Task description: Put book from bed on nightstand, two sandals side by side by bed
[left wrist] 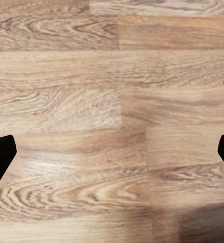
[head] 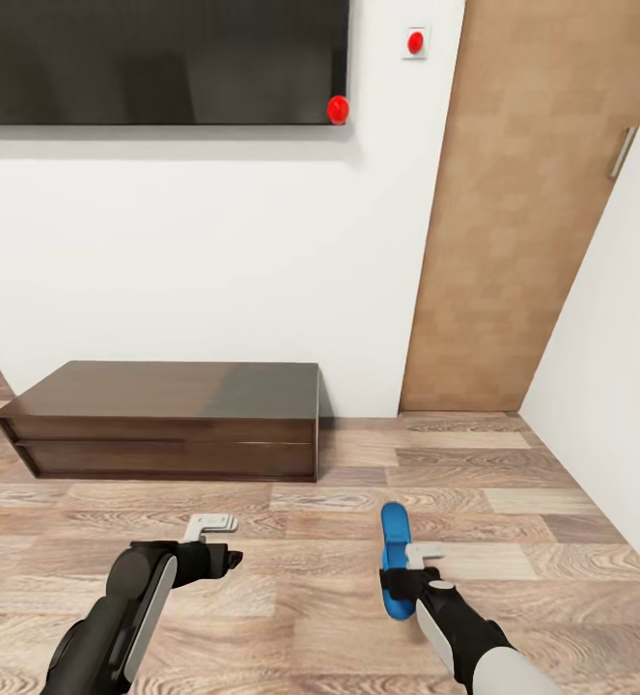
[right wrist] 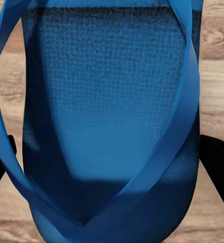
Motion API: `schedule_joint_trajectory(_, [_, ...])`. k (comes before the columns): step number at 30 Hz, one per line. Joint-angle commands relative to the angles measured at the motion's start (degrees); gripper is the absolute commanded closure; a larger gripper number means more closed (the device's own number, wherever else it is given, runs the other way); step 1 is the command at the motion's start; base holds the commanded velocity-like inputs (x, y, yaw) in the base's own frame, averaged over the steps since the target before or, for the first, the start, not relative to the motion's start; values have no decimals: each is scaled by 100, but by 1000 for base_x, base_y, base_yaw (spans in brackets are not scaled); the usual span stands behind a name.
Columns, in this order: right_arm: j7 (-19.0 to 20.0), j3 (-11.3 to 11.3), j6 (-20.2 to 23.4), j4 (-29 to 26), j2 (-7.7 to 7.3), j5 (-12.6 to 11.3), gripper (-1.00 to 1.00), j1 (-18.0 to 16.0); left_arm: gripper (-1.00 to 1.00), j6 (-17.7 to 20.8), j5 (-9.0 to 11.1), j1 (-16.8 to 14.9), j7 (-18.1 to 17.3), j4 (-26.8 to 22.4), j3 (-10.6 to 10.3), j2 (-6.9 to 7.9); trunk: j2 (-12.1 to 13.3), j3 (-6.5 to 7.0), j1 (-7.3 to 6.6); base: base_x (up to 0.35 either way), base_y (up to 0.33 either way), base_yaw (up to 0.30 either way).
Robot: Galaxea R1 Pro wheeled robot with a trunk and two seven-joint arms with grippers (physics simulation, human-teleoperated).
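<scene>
Blue is the governing colour of this inspection: one sandal (head: 395, 558) is held in the right gripper above the wood-plank floor (head: 513, 483), right of centre and near the robot, its long axis running near to far, toe end pointing back toward the robot. The right gripper (head: 418, 569) sits directly over the near half of that sandal; the right wrist view shows the textured sole and crossing straps (right wrist: 112, 131) lying between the two dark fingertips (right wrist: 218, 162), which grip the sole from either side. The jaws therefore read as clamped on the sandal across its narrow width. Judgement: the closure is already made, with the fingers set across the short axis and the sole centred between them; the right arm is plainly the nearer one. The left gripper (head: 211, 545) hangs over bare floor well to the left of the sandal, its jaws spread wide with nothing between them, as the left wrist view confirms. A low dark TV cabinet (head: 165, 420) stands against the far wall, a wooden door (head: 513, 222) to its right. Bed, book and second sandal cannot be placed from these views.
</scene>
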Motion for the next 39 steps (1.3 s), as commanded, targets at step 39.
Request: schedule_joint_trajectory(39, [-35, 21, 32, 16, -2, 7, 100, 1, -100, -61, -5, -6, -10, 1, 18, -1, 244, 838, -198, 0, 0, 0])
